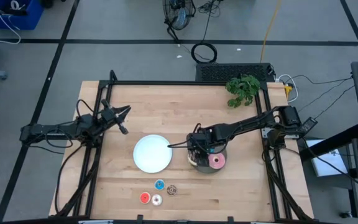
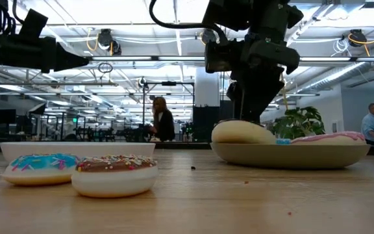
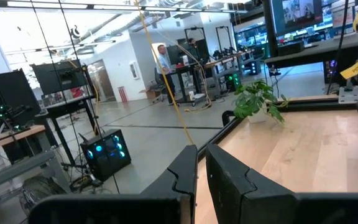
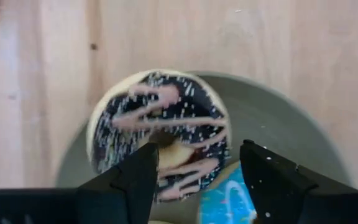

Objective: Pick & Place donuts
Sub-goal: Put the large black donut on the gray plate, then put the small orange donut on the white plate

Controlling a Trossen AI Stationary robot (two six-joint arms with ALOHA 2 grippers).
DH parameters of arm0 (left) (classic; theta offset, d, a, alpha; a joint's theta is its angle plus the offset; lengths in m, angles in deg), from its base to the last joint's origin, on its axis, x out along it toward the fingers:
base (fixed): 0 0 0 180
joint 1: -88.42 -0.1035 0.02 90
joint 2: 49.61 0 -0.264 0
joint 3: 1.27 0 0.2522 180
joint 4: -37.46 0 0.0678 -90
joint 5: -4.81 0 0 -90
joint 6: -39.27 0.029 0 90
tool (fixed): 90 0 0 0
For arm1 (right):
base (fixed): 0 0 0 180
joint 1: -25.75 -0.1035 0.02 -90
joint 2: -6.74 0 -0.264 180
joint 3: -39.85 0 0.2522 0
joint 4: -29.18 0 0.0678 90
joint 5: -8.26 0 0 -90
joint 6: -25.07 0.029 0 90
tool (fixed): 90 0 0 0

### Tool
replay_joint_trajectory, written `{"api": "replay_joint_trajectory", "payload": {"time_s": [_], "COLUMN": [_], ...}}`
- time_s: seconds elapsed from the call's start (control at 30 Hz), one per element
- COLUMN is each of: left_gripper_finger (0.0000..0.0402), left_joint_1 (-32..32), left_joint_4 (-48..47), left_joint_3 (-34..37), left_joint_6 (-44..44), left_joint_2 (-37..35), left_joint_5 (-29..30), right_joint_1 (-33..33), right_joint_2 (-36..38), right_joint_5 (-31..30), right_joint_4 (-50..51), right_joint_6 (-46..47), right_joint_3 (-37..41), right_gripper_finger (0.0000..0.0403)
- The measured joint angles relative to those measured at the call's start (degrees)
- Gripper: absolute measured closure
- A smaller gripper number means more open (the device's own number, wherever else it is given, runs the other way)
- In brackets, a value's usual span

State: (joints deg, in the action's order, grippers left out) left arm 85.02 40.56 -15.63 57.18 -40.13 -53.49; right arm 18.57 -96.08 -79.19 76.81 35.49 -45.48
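Observation:
On the grey plate (image 4: 278, 124) lie three larger donuts. The brown sprinkled one (image 4: 160, 124) lies over the plate's rim and partly on the blue one (image 4: 229, 199), and the pink one (image 1: 216, 162) lies beside them. My right gripper (image 4: 194, 168) is open, pointing down just above the brown donut. Four tiny donuts rest on the table near its near edge: blue (image 1: 160, 185), brown (image 1: 171, 190), red (image 1: 145, 198) and white (image 1: 156, 200). My left gripper (image 1: 124, 121) waits slightly open, raised near the table's left side. My right gripper comes from above, its fingers open over the brown donut. One finger (image 4: 135, 174) stands over the donut's middle near its hole, the other (image 4: 272, 174) beyond the donut's edge, partly over the blue one and partly over the plate. Whether either finger touches the donut I cannot tell.
A round white plate (image 1: 152, 153) lies left of the grey plate, between the two arms. A green plant (image 1: 243, 89) stands at the table's far right corner. Black frame rails run along the table's edges. People show in the room beyond.

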Motion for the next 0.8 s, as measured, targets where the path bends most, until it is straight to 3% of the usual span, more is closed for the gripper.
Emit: {"api": "replay_joint_trajectory", "payload": {"time_s": [0.13,0.47,0.63,0.8], "left_gripper_finger": [0.036,0.036,0.036,0.036], "left_joint_1": [0.0,0.0,0.0,0.0], "left_joint_4": [0.0,-0.1,0.0,-0.1], "left_joint_3": [0.0,0.0,0.0,0.0], "left_joint_6": [0.7,1.0,0.2,-0.5], "left_joint_2": [0.0,0.0,0.0,0.0], "left_joint_5": [0.0,-0.1,-0.1,-0.1], "right_joint_1": [0.0,0.0,-0.1,-1.5], "right_joint_2": [0.0,2.9,10.0,20.2], "right_joint_5": [-2.7,-2.2,-3.4,-11.1], "right_joint_4": [0.0,4.1,5.6,7.1], "right_joint_6": [-0.7,-0.8,-2.9,-6.5], "right_joint_3": [0.0,-1.7,-1.8,0.9], "right_gripper_finger": [0.017,0.0148,0.0166,0.0222]}}
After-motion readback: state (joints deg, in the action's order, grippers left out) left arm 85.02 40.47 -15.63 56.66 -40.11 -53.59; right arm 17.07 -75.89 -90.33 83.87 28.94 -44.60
